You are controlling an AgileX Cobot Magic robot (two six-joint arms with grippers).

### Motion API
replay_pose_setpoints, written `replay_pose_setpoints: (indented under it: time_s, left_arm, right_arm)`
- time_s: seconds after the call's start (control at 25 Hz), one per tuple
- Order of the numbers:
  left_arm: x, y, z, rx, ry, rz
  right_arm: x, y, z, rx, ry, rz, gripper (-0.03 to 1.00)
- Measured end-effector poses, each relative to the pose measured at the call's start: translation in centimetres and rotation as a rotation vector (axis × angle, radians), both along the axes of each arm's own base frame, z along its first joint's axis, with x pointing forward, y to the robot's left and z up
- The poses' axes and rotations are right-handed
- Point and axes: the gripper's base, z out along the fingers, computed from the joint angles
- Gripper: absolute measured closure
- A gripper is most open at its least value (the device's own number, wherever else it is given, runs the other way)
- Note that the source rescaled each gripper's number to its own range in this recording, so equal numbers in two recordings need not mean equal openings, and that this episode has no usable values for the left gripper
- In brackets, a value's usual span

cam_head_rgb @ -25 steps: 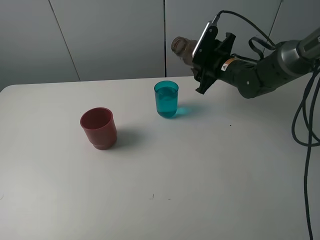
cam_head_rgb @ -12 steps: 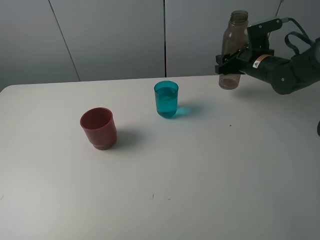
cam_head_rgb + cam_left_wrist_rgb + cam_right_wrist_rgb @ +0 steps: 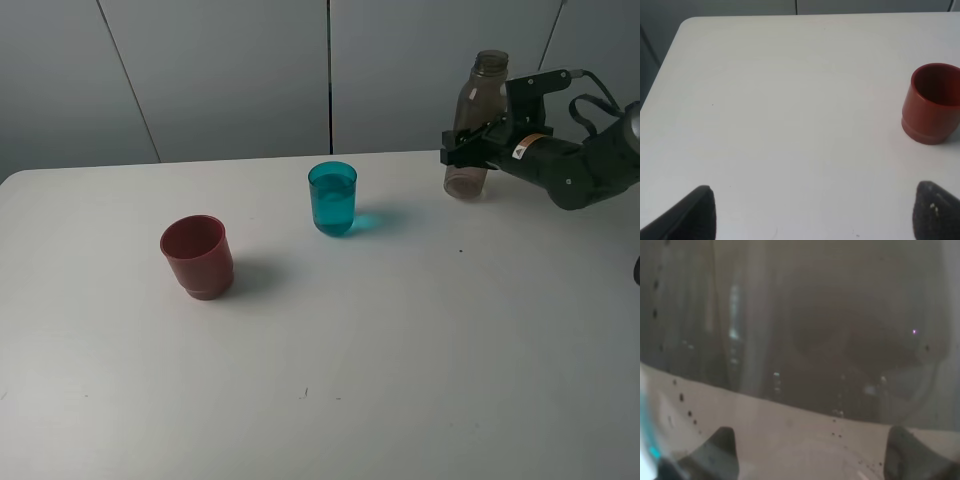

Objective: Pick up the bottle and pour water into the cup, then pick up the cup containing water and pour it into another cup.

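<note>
The bottle [image 3: 484,95] stands upright at the table's back right, its base at or just above the surface, with my right gripper [image 3: 468,150] shut around its lower body. In the right wrist view the smoky bottle [image 3: 830,330] fills the frame between the right gripper's [image 3: 812,452] two fingertips. The teal cup [image 3: 332,198], holding water, sits left of the bottle near the table's middle back. Another cup, dark red [image 3: 198,256], stands further left and nearer. My left gripper [image 3: 812,212] is open above bare table, the red cup [image 3: 933,102] ahead of it to one side.
The white table [image 3: 400,350] ends at a grey panelled wall behind. Black cables [image 3: 615,250] hang down at the far right. The table's rounded left corner [image 3: 682,25] shows in the left wrist view.
The right arm swung the bottle from a tilted pouring pose beside the teal cup back upright, moved it right and lowered it to the table's back right. Both cups stayed put.
</note>
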Motion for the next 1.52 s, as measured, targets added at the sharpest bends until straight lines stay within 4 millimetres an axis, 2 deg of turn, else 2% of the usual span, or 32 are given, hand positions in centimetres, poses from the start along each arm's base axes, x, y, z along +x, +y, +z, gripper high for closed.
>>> replay_pose_setpoints:
  time_s: [0.28,0.32,0.4,0.48,0.64,0.72,0.8,0.84,0.88,1.08,1.28,1.44,1.52]
  left_arm:
    - [0.0,0.0,0.0,0.000,0.000,0.000]
    - [0.0,0.0,0.0,0.000,0.000,0.000]
    - [0.0,0.0,0.0,0.000,0.000,0.000]
    - [0.0,0.0,0.0,0.000,0.000,0.000]
    - [0.0,0.0,0.0,0.000,0.000,0.000]
    - [0.0,0.0,0.0,0.000,0.000,0.000]
    - [0.0,0.0,0.0,0.000,0.000,0.000]
    - [0.0,0.0,0.0,0.000,0.000,0.000]
    - [0.0,0.0,0.0,0.000,0.000,0.000]
    - [0.0,0.0,0.0,0.000,0.000,0.000]
    - [0.0,0.0,0.0,0.000,0.000,0.000]
    - [0.0,0.0,0.0,0.000,0.000,0.000]
    - [0.0,0.0,0.0,0.000,0.000,0.000]
  right_arm:
    - [0.0,0.0,-0.1,0.008,0.002,-0.002,0.96]
    - [0.0,0.0,-0.1,0.010,0.003,-0.001,0.92]
    - [0.0,0.1,-0.1,0.009,0.003,0.003,0.74]
    - [-0.1,0.0,-0.2,0.012,0.007,0.001,0.64]
    - [-0.1,0.2,-0.2,0.049,0.023,0.002,0.61]
    - [-0.4,0.2,-0.4,0.065,0.039,-0.003,0.44]
    - [-1.1,0.1,-0.4,0.058,0.073,-0.004,0.14]
    - [-1.5,0.0,-0.3,0.048,0.103,-0.010,0.05]
    - [-1.9,-0.1,-0.3,0.034,0.134,-0.014,0.00]
    - [-4.9,-0.4,1.2,-0.003,0.225,-0.033,-0.03]
    - [-8.9,-0.5,2.0,-0.080,0.313,0.012,-0.03]
    - [-11.3,0.4,1.2,-0.172,0.325,0.191,-0.03]
    - [-11.9,1.3,0.7,-0.191,0.291,0.312,-0.03]
